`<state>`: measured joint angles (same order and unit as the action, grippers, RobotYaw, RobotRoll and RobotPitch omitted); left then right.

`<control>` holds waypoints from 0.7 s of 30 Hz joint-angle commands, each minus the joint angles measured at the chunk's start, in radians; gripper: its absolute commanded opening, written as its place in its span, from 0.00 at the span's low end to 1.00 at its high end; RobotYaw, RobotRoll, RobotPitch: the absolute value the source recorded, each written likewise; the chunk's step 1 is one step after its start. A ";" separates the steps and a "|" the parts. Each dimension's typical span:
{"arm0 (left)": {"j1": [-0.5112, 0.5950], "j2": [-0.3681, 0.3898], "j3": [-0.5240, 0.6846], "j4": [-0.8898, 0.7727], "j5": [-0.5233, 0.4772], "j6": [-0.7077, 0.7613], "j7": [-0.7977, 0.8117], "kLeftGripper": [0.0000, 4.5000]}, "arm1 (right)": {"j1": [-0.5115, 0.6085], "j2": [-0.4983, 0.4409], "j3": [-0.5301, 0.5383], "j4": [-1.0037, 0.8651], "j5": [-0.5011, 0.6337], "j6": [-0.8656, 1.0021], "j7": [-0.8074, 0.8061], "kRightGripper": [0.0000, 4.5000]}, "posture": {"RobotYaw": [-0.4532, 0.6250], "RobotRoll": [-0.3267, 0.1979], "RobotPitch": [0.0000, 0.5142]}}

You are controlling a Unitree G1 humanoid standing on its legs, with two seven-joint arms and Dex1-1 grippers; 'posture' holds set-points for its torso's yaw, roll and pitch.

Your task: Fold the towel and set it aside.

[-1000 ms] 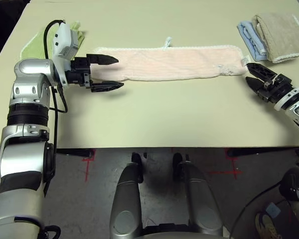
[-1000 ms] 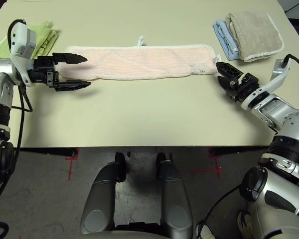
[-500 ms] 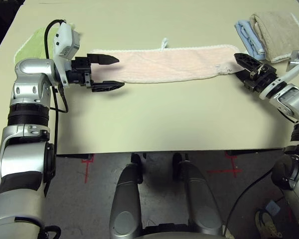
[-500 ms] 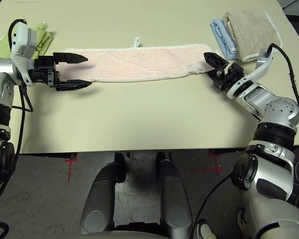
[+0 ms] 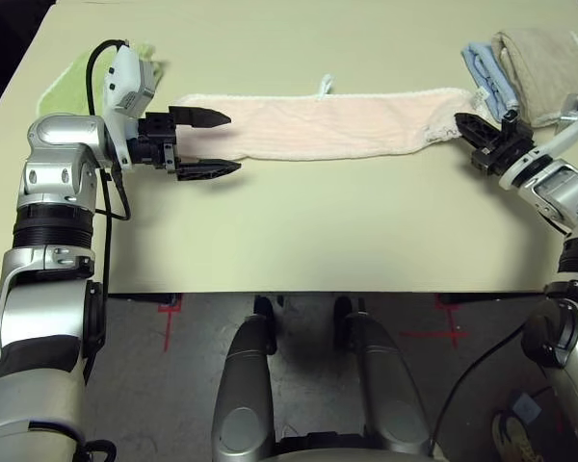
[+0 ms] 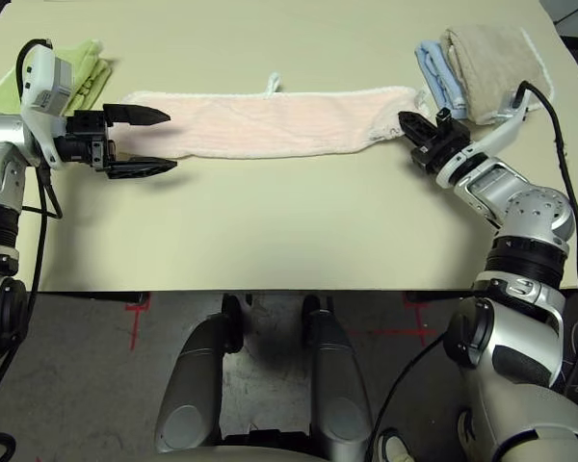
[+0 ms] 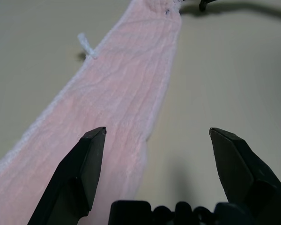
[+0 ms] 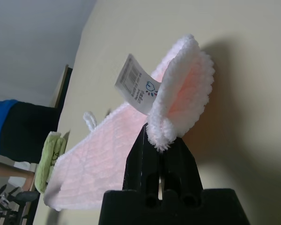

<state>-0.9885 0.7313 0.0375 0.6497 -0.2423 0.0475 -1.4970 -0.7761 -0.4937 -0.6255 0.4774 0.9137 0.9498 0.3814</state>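
Observation:
The pale pink towel lies as a long narrow strip across the far half of the table, with a white loop on its far edge. My right gripper is shut on the towel's right end. In the right wrist view the pinched edge curls up over the shut gripper, and a white tag hangs beside it. My left gripper is open at the towel's left end. One of its fingers is over the cloth and the other over bare table.
A light green folded towel lies at the back left behind my left wrist. Light blue and beige folded towels sit at the back right, close behind my right gripper. The near half of the table is bare.
My right gripper moved in from the table's right side to the towel's right end and shut on it, lifting that edge a little. The left arm stayed put, open.

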 commanded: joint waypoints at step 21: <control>-0.030 -0.011 0.005 0.166 0.027 -0.185 0.130 1.00 | -0.009 -0.181 0.031 0.115 -0.095 -0.063 0.113 0.00 | 0.39 0.62 0.75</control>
<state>-1.0146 0.7209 0.0393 0.8029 -0.2287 -0.1207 -1.3594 -0.7824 -0.6544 -0.5989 0.5891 0.8292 0.8938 0.4834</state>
